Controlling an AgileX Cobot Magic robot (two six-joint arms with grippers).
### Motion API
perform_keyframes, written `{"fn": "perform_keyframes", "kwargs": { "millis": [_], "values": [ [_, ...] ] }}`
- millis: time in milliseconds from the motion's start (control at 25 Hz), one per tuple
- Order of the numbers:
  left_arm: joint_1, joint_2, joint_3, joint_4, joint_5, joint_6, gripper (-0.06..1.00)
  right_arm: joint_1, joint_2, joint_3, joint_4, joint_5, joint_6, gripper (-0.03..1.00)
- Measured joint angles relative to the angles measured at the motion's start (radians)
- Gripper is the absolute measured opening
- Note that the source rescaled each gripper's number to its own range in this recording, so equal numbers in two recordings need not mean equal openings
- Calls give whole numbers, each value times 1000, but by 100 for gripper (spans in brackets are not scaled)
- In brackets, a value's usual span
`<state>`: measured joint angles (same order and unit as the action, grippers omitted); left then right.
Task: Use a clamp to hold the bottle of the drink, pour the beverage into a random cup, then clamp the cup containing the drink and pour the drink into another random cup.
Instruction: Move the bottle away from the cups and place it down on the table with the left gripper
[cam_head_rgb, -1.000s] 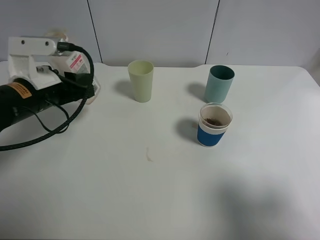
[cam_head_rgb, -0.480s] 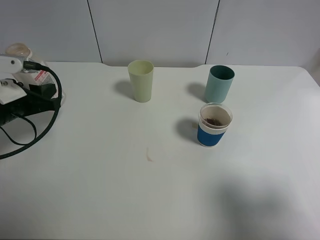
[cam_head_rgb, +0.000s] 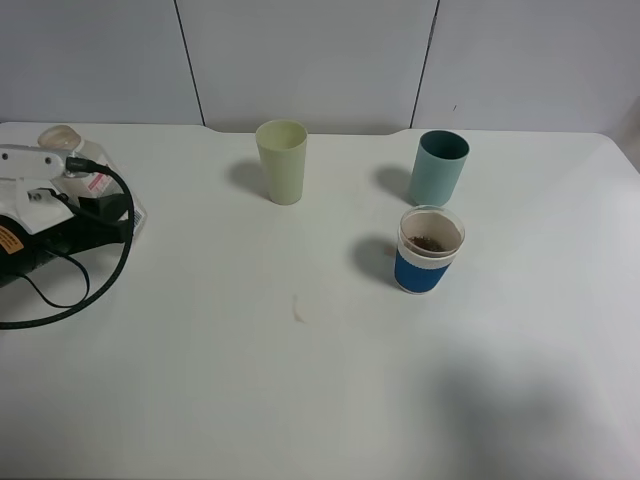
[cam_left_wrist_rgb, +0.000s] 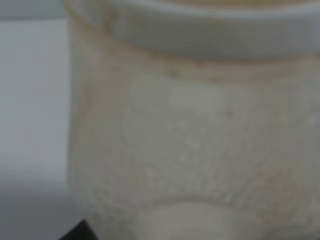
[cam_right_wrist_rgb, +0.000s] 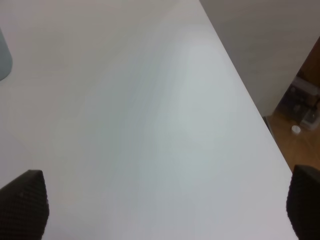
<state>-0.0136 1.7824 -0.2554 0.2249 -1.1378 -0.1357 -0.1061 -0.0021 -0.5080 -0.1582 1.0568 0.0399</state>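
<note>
The left end effector sat low at the counter's 9 o'clock edge with the bottle filling its wrist view. The jaws were clamped on the bottle. Brown drink already lay in the blue-banded cup, at about 3 o'clock from the counter's middle, so setting the bottle back down on the counter looked like the step in hand. To do the cup-to-cup pour well after that, the right end effector, spread wide and holding nothing, should close on the blue band below the rim and lift straight before tilting. The teal cup stood near at the banded cup's 12 o'clock, so an approach from 3 or 6 o'clock seemed safer. The green cup stood well apart at 10 o'clock. Open counter lay toward 6 o'clock, while the right wrist view showed the counter's side edge close by, leaving little room outward.
</note>
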Motion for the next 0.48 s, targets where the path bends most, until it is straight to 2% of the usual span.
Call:
{"fn": "perform_keyframes", "kwargs": {
  "millis": [160,480],
  "values": [
    [1,109,0,5,-53,6,5,0,0,0,0,0,0,85],
    [1,174,-13,6,-85,68,5,0,0,0,0,0,0,85]
  ]
}}
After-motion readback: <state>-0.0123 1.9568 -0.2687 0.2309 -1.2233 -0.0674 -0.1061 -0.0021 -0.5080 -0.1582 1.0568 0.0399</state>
